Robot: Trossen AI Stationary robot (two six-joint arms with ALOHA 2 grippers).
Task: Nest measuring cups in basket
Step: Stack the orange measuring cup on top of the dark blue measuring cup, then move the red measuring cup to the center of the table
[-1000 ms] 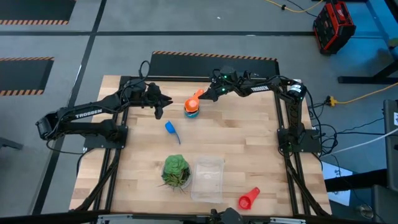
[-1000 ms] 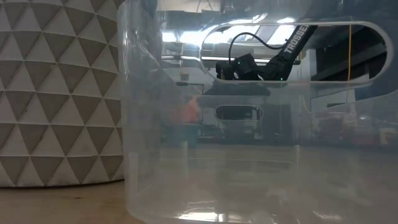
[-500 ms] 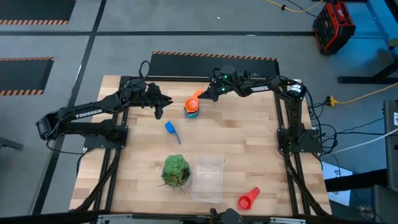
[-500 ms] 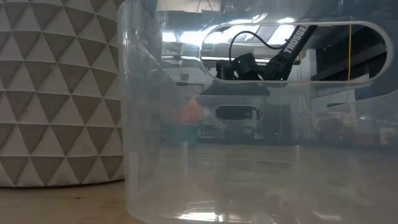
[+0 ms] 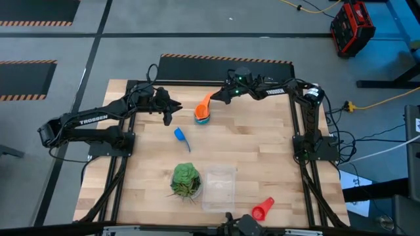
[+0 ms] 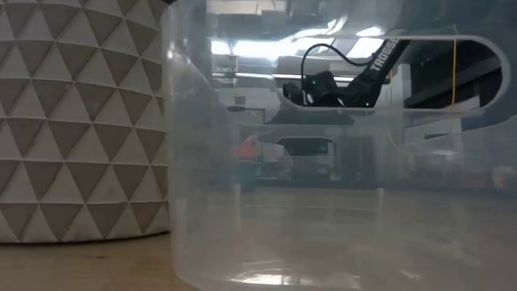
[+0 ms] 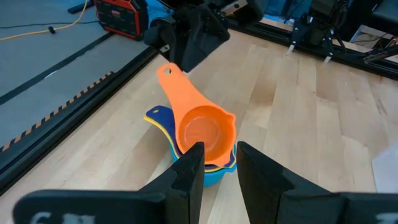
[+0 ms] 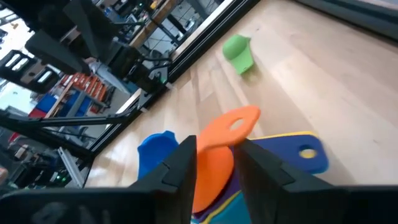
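Note:
Several measuring cups sit nested in a stack (image 5: 202, 117) at the far middle of the table, with the orange cup (image 7: 202, 130) on top and its handle slanting up toward the far right. My right gripper (image 5: 220, 96) is open at that handle's free end. My left gripper (image 5: 172, 115) hovers open just left of the stack with nothing between its fingers (image 7: 189, 171). A blue cup (image 5: 180, 136) lies alone mid-table, a green cup (image 8: 236, 50) lies beyond it, and a red cup (image 5: 262, 210) lies near the front edge. The clear basket (image 5: 220, 190) stands at the near middle. My right gripper comes at the orange cup nearly level from the table's far right. Its fingers (image 8: 186, 165) stand on either side of the handle's free end (image 8: 239, 124). I cannot tell whether either finger touches the handle. The cup's bowl rests on the stack.
A green leafy ball (image 5: 186, 180) sits right beside the basket's left wall. In the low view the basket (image 6: 323, 202) fills most of the picture. Bare wood lies to the right of the stack and between the stack and the basket.
My right gripper has eased a little away from the stack toward the table's far right. The orange cup stays on top of the stack.

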